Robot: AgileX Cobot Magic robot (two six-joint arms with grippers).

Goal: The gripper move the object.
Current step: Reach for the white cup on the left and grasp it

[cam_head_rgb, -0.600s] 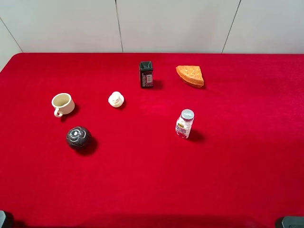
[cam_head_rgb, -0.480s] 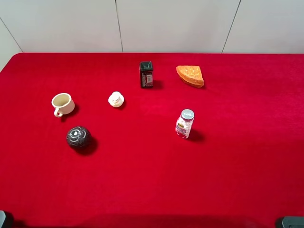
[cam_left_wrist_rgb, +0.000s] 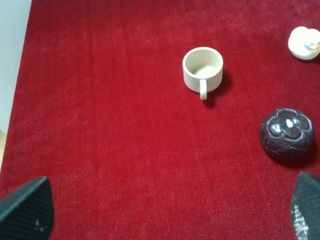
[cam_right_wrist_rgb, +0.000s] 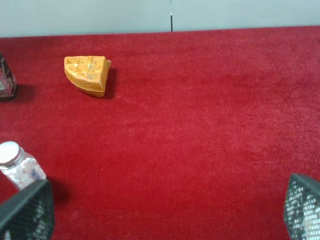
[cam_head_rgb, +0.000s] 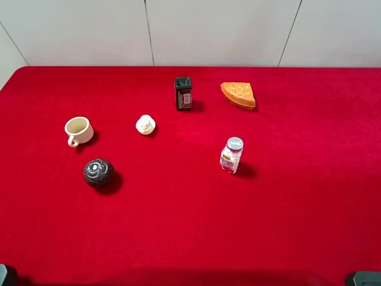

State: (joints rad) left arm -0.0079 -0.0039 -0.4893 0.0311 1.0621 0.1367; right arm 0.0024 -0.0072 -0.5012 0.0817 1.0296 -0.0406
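Note:
The cream mug (cam_head_rgb: 78, 130) stands upright on the red cloth at the left, its handle toward the front edge. In the left wrist view the mug (cam_left_wrist_rgb: 202, 70) lies well ahead of my left gripper (cam_left_wrist_rgb: 165, 215). Its black fingertips (cam_left_wrist_rgb: 25, 210) are wide apart and hold nothing. My right gripper (cam_right_wrist_rgb: 164, 210) is also open and empty, far from the mug, over the right side of the table. In the exterior high view only dark bits of the arms show at the bottom corners (cam_head_rgb: 5, 275).
A dark patterned ball (cam_head_rgb: 99, 171) lies just in front of the mug. A small white figurine (cam_head_rgb: 145, 124) sits to the mug's right. A black box (cam_head_rgb: 183, 93) and an orange wedge (cam_head_rgb: 239, 95) stand at the back. A small bottle (cam_head_rgb: 231, 155) stands right of centre.

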